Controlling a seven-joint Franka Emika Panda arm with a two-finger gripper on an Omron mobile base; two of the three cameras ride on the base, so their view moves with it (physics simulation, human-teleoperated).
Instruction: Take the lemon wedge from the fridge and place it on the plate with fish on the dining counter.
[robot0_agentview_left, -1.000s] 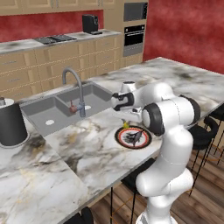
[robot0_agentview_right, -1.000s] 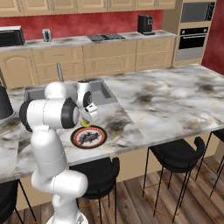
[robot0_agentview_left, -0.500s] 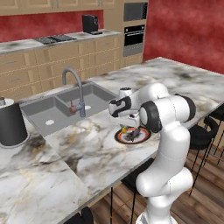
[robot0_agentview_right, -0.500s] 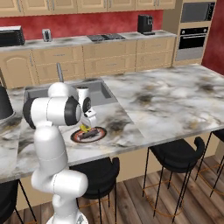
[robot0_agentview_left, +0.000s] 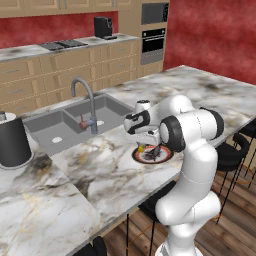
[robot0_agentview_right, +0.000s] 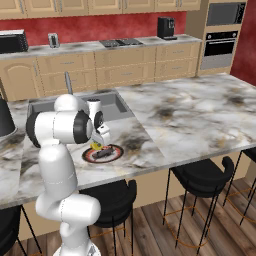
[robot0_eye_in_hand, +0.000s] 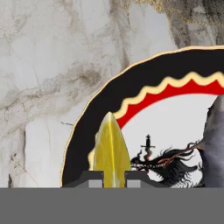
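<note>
My gripper (robot0_eye_in_hand: 113, 180) is shut on the lemon wedge (robot0_eye_in_hand: 112, 146), a small yellow sliver standing between the finger tips. It is at the far-left rim of the plate with fish (robot0_eye_in_hand: 144, 85), which has a black and red border; a grey fish body (robot0_eye_in_hand: 215, 148) lies at the right. From the base, the gripper (robot0_agentview_left: 143, 144) points down at the plate (robot0_agentview_left: 156, 157) on the dining counter (robot0_agentview_left: 95, 170), with the wedge (robot0_agentview_left: 141, 148) at its tip. The right base view shows the gripper (robot0_agentview_right: 100, 142), wedge (robot0_agentview_right: 95, 146) and plate (robot0_agentview_right: 111, 154) too. The fridge is out of view.
A sunken double sink (robot0_agentview_left: 60, 125) with an arched tap (robot0_agentview_left: 85, 102) lies behind the plate. A black pot (robot0_agentview_left: 12, 142) stands at the counter's left. Black stools (robot0_agentview_right: 202, 175) line the near edge. Wall cabinets and an oven (robot0_agentview_right: 220, 42) run along the back.
The arm has lowered the gripper, still holding the lemon wedge, from above the counter down to the plate. The plate has tilted, its near side lifted.
</note>
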